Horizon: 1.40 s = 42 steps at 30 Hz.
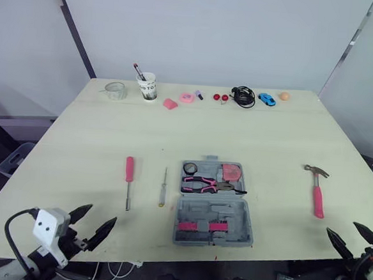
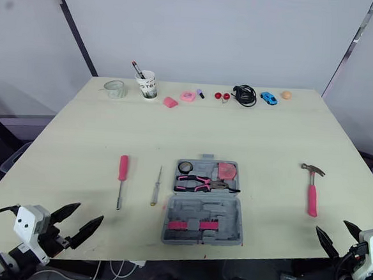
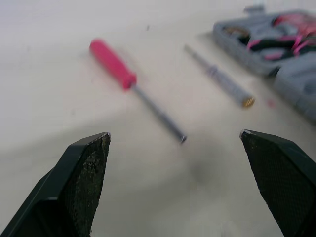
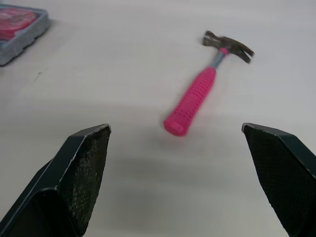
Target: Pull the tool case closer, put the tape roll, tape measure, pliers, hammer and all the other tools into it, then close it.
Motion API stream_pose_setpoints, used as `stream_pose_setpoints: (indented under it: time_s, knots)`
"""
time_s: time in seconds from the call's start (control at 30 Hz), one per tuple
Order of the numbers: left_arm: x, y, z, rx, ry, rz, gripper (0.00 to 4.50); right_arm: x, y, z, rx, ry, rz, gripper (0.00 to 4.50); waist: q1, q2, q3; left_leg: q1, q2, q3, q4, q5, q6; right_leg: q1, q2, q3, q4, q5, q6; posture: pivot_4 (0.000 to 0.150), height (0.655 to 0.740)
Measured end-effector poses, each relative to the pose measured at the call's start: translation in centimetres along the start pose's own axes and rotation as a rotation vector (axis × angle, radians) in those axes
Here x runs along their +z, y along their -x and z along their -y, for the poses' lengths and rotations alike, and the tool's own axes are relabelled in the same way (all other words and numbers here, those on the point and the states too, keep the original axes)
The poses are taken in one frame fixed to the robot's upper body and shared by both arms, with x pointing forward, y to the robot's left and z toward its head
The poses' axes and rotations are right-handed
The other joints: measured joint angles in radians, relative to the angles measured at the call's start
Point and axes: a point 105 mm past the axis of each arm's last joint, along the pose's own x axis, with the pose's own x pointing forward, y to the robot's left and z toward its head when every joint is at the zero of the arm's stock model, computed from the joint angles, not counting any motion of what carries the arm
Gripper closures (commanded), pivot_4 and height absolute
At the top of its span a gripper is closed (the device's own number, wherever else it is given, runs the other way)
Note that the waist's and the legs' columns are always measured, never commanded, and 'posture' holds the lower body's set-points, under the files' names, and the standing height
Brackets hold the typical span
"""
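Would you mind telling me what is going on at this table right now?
The robot is packing a tool case, which lies open mid-table with pliers already inside. Both grippers hover at the near edge with jaws open, holding nothing: the left gripper faces the pink screwdriver, the right gripper faces the hammer.

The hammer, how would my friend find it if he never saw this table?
Start at the pale table and find the open grey tool case near its front edge. Look to the robot's right of it, where the hammer lies alone. It has a pink handle like the screwdriver on the other side, but a metal claw head.
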Motion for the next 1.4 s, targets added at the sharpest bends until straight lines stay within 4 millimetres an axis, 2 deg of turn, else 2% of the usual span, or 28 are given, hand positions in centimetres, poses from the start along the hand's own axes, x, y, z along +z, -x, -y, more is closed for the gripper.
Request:
stream_pose_setpoints:
  time_s: [0.1,0.13,0.2,0.3,0.57,0.73,0.9,1.0,1.13,1.27,1.4]
  knots:
    - [1.0,-0.7,0.3,0.001,-0.008,0.015,0.02,0.7,-0.7,-0.9,0.068,0.013,0.021,0.01,0.0,0.0,0.0,0.0,0.0,0.0,0.0,0.0,0.0,0.0,0.001,0.0,0.0,0.0,0.0,0.15,0.74]
    - [1.3,-1.1,0.6,0.001,-0.004,0.017,0.02,1.1,-1.1,-1.9,0.127,0.003,0.034,0.01,0.0,0.001,0.0,0.0,0.0,0.0,0.0,0.0,0.0,0.0,0.001,0.0,0.0,0.0,0.0,0.15,0.74]
    - [1.5,-1.8,0.9,0.012,0.01,0.012,0.02,2.3,-1.8,-3.3,0.228,-0.001,0.066,0.01,0.0,0.001,0.001,0.0,0.0,0.001,0.0,0.0,0.0,0.0,0.001,0.0,0.0,0.0,0.0,0.15,0.74]
    - [1.8,-2.9,1.0,0.063,0.05,0.006,0.02,4.5,-2.9,-4.5,0.331,0.039,0.116,0.01,0.0,-0.001,0.0,0.001,-0.001,0.001,0.0,0.0,0.001,0.001,0.002,0.0,0.0,0.0,0.0,0.15,0.74]
    - [2.8,-6.4,3.5,0.125,0.082,-0.031,0.02,7.9,-5.0,-8.3,0.591,0.094,0.195,0.01,0.01,-0.002,0.0,0.001,-0.003,0.0,0.0,0.001,0.001,0.002,0.004,0.001,0.001,0.0,0.0,0.15,0.74]
    - [3.0,-8.0,4.0,0.178,0.092,-0.045,0.02,8.6,-5.5,-10.0,0.71,0.111,0.203,0.01,0.019,-0.003,0.0,0.001,-0.004,0.0,0.0,0.001,0.001,0.002,0.006,0.001,0.001,0.0,0.0,0.15,0.74]
    - [4.2,-11.0,4.0,0.241,0.088,-0.021,0.02,9.7,-5.6,-12.5,0.912,0.177,0.196,0.01,0.022,-0.003,0.001,0.003,-0.004,-0.001,0.002,0.001,0.001,0.005,0.007,0.002,0.002,0.001,0.0,0.15,0.74]
    - [3.1,-12.4,5.1,0.218,0.094,-0.07,0.02,10.3,-5.9,-13.3,0.954,0.202,0.211,0.01,0.022,-0.003,0.001,0.003,-0.004,-0.001,0.002,0.001,0.001,0.006,0.007,0.002,0.001,0.001,0.0,0.15,0.74]
    - [1.4,-14.0,5.9,0.21,0.108,-0.144,0.02,10.1,-6.4,-13.8,0.965,0.202,0.213,0.01,0.023,-0.005,0.002,0.003,-0.004,-0.002,0.002,0.001,0.001,0.006,0.008,0.001,0.001,0.001,0.0,0.15,0.74]
    - [0.9,-15.2,6.5,0.191,0.093,-0.185,0.02,9.7,-6.5,-14.0,0.967,0.199,0.199,0.01,0.022,-0.005,0.002,0.003,-0.004,-0.002,0.002,0.001,0.001,0.006,0.008,0.001,0.001,0.001,0.0,0.15,0.74]
    - [0.5,-15.4,6.9,0.189,0.107,-0.206,0.02,9.6,-6.5,-14.0,0.963,0.204,0.196,0.01,0.022,-0.006,0.002,0.003,-0.004,-0.002,0.002,0.001,0.001,0.006,0.007,0.002,0.001,0.001,0.0,0.15,0.74]
